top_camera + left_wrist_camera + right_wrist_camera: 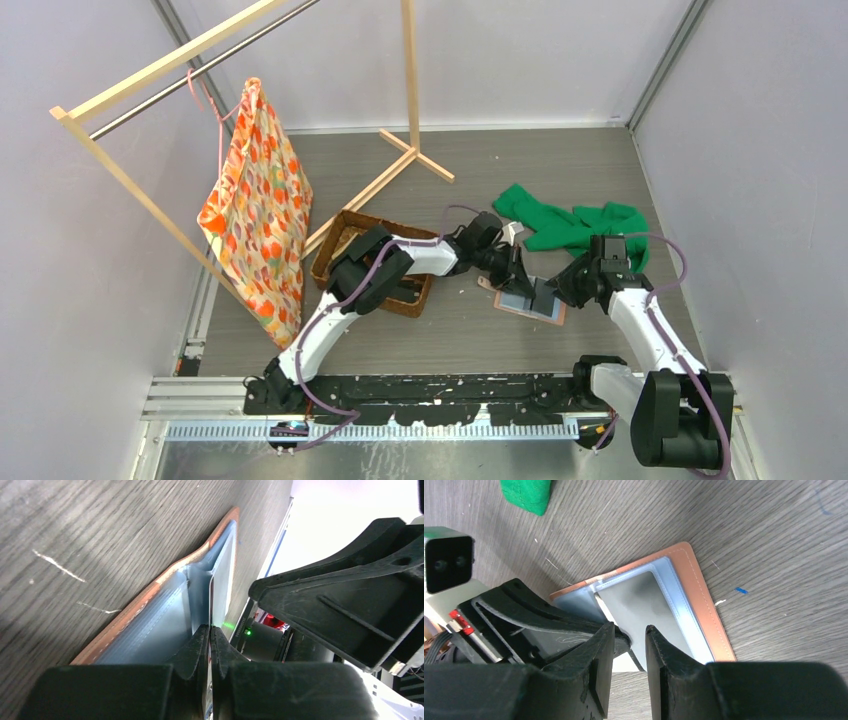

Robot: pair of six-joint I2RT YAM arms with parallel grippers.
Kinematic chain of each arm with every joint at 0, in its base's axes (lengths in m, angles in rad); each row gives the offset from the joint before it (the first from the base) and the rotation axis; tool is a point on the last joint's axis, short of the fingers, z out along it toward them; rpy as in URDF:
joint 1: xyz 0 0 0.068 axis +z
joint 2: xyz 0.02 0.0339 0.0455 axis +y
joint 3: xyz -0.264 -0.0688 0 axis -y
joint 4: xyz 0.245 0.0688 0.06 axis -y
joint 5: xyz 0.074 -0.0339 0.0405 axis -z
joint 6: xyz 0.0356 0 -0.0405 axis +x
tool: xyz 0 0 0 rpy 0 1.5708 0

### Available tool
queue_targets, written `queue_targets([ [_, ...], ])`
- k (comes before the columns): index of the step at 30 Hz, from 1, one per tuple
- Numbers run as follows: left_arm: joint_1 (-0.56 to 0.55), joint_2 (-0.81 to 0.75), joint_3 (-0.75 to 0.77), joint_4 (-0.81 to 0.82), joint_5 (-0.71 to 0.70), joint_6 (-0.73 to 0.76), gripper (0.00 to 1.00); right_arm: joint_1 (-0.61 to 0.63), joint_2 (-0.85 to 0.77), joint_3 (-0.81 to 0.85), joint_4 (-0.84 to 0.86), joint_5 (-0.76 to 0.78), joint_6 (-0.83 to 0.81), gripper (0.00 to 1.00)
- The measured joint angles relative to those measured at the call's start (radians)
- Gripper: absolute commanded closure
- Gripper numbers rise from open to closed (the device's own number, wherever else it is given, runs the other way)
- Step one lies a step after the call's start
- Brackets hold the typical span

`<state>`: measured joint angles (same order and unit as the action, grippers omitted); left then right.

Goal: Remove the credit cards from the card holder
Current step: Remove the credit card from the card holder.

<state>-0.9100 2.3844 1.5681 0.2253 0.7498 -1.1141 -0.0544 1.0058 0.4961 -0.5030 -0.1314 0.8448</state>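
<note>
While the card holder (530, 301) lies opened flat on the grey wood-grain table (450, 335), tan side down and grey panels up, both arms crowd over it near the table's middle. The left gripper (210, 630) sits at the holder's left half with its fingers pressed together on the thin edge of a credit card (210, 605). The card stands up out of the grey pocket by the fold, its lower part inside the pocket. The right gripper (630, 632) is at the holder's other side, over the far end of the right-hand panel. Its fingers are parted with a clear gap and grip nothing. Whether they touch the panel, cannot tell. The two grippers' tips are just beside each other above the holder. A green cloth (575, 225) lies behind the right arm, apart from the holder. A brown woven basket (345, 232) sits under the left arm, left of the holder. An orange patterned bag (258, 215) hangs from a wooden rack (140, 195) far left.
</note>
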Motion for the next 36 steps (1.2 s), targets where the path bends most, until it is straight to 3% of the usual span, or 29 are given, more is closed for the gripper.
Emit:
queue_targets([
  [15,0.001,0.001,0.000,-0.018,0.004,0.018,0.85,0.000,0.016,0.003,0.001,0.000,0.000,0.66],
  [24,0.007,0.001,-0.023,0.018,0.004,-0.009,0.99,0.000,0.022,0.003,0.002,0.000,0.000,0.66],
  [36,0.009,0.001,-0.036,0.045,0.006,-0.012,0.99,0.000,0.024,0.003,0.008,0.000,0.000,0.66],
])
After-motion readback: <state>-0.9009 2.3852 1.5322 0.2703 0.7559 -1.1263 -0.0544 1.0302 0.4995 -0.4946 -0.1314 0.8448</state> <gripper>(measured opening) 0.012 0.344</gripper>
